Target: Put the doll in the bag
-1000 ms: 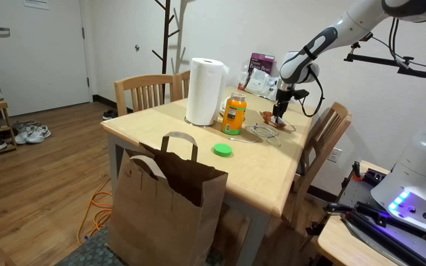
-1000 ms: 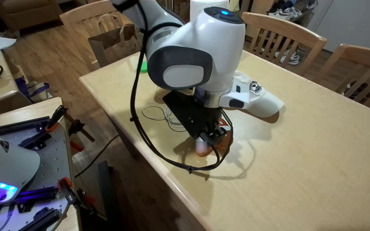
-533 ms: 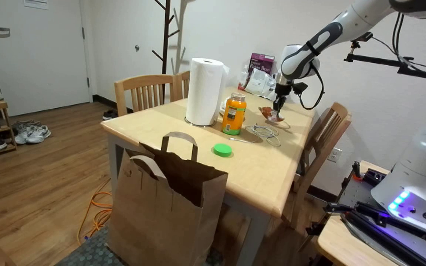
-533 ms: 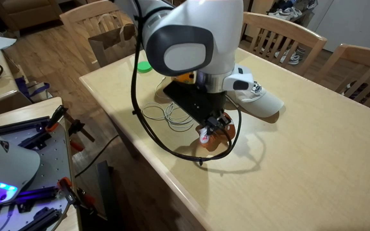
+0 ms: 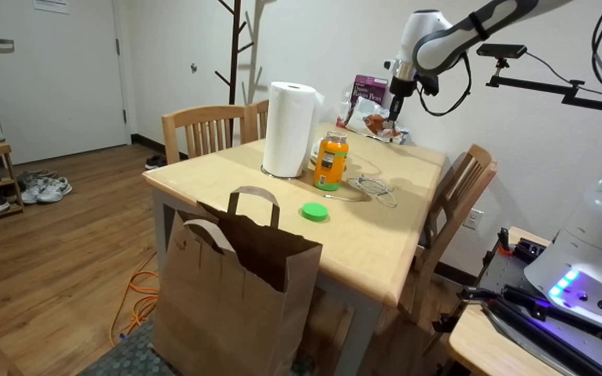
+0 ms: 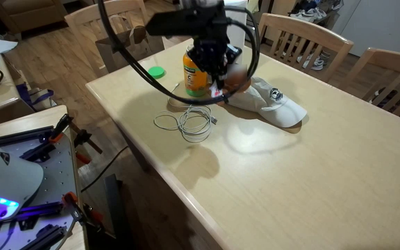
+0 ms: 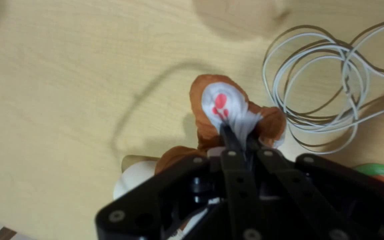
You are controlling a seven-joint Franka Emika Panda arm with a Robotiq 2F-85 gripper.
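The claw has the doll pinched by its white, pink-marked patch, and up it comes, off the worktop, hanging apart from the orange bottle! So the pick looks good; now the carry, likely past that bottle to the bag, gaping on its opposite side.

Between hand and open-topped bag stands the orange bottle (with the paper roll near it).

the doll is brown with red-spotted white.
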